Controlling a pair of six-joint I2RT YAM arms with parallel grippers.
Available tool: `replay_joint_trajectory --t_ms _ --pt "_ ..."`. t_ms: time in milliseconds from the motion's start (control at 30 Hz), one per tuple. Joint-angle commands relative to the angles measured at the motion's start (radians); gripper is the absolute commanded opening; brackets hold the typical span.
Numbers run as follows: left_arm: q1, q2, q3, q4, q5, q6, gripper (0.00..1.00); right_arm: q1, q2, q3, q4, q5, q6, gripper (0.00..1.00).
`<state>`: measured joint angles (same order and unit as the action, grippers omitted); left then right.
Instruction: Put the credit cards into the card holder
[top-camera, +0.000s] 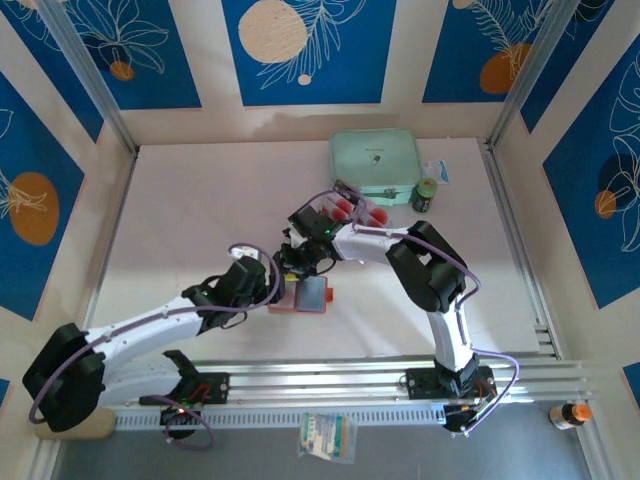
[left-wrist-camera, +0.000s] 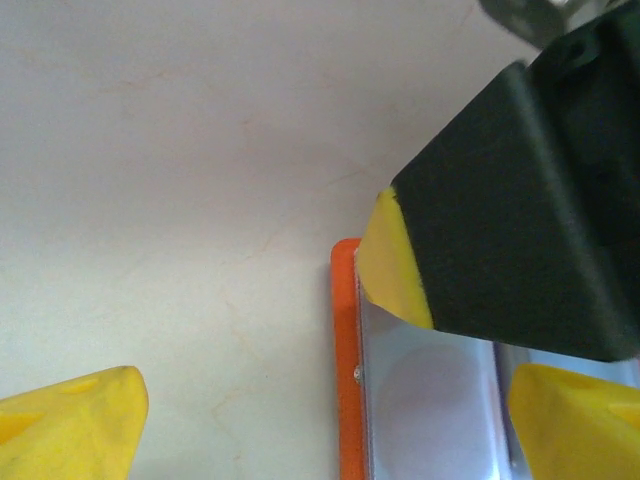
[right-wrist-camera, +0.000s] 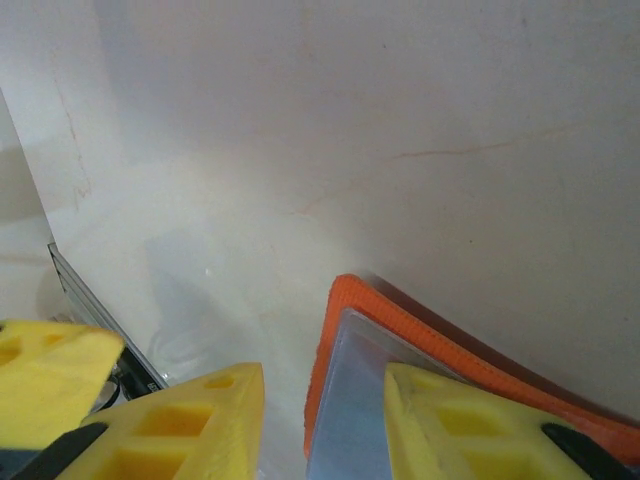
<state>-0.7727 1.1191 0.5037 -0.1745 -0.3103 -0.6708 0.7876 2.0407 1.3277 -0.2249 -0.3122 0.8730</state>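
The orange-red card holder lies open on the table between the two arms, pale sleeve up. My left gripper is open at the holder's left side; its yellow fingertips straddle the orange edge. A faint round shape shows through the sleeve. My right gripper is open just above the holder's far corner, and one finger lies over the sleeve. That finger's yellow tip touches the sleeve in the left wrist view. The credit cards, pale with red dots, lie farther back.
A mint-green case sits at the back, with a small dark bottle to its right. A metal rail runs along the near edge. The left gripper's yellow finger shows at the lower left of the right wrist view.
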Motion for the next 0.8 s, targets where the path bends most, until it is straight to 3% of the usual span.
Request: replay_joint_trajectory --t_ms 0,333,567,767 --pt "0.011 0.05 0.002 0.048 0.019 0.022 0.93 -0.014 -0.049 0.014 -0.021 -0.031 0.009 0.36" --pt "0.012 0.156 0.027 0.069 -0.004 0.036 0.94 -0.073 -0.233 -0.116 -0.066 0.033 -0.031 0.36" --pt "0.012 0.168 0.031 0.069 -0.018 0.028 0.95 -0.093 -0.367 -0.242 -0.259 0.25 -0.144 0.36" --pt "0.013 0.165 0.035 0.059 -0.025 0.018 0.96 -0.051 -0.388 -0.269 -0.386 0.433 -0.216 0.36"
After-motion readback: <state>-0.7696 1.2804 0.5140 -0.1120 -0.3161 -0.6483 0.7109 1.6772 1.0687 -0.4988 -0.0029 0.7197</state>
